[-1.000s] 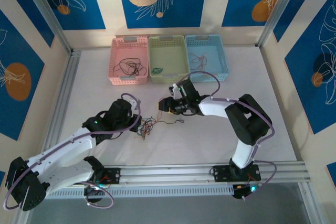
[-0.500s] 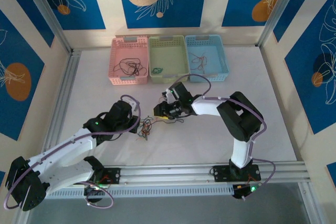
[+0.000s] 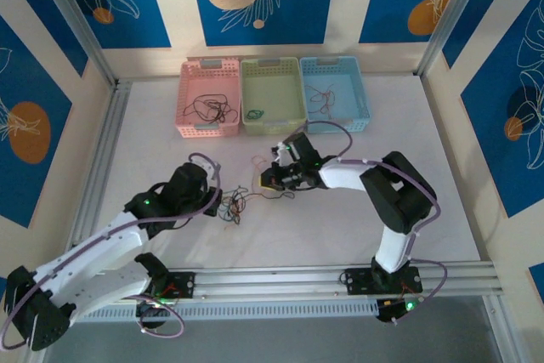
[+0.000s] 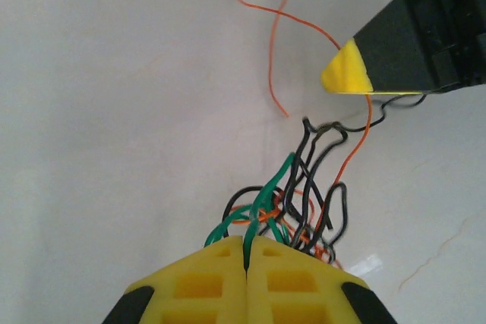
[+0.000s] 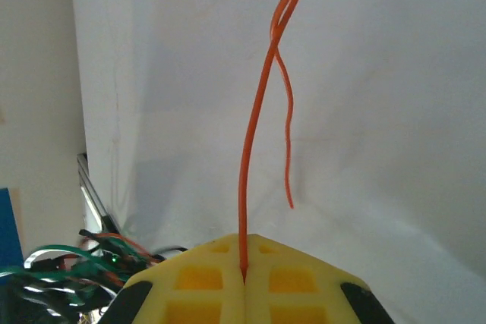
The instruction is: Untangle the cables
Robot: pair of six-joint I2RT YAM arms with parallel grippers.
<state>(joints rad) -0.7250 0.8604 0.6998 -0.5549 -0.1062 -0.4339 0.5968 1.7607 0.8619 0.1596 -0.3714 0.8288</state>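
Right gripper [image 3: 265, 182] has backed off a little to the right since half a second ago. The left gripper [image 3: 221, 203] has drawn slightly left, and the cables [image 3: 235, 205] have gone with it.

Cables: small knot of black, green and orange wire on the white table [image 3: 340, 227], mid-table, between the two grippers. Long axis runs from the left gripper up and right toward the right one.

Left wrist view: left gripper [image 4: 244, 239] has its yellow fingers pressed together, and the cables [image 4: 296, 195] are bunched right at the tips. I cannot tell which strands are actually caught. An orange strand [image 4: 357, 134] leaves the knot and rises to the right gripper's yellow fingertip [image 4: 345, 73].

Right wrist view: right gripper [image 5: 244, 269] pinches that orange strand [image 5: 254, 111], which runs almost straight away from the tips. One loose end hangs beside it.

Along the far edge sit a pink basket [image 3: 185, 99], a green basket [image 3: 297, 91] and a blue basket [image 3: 364, 95], each holding some loose wire and well apart from the knot.
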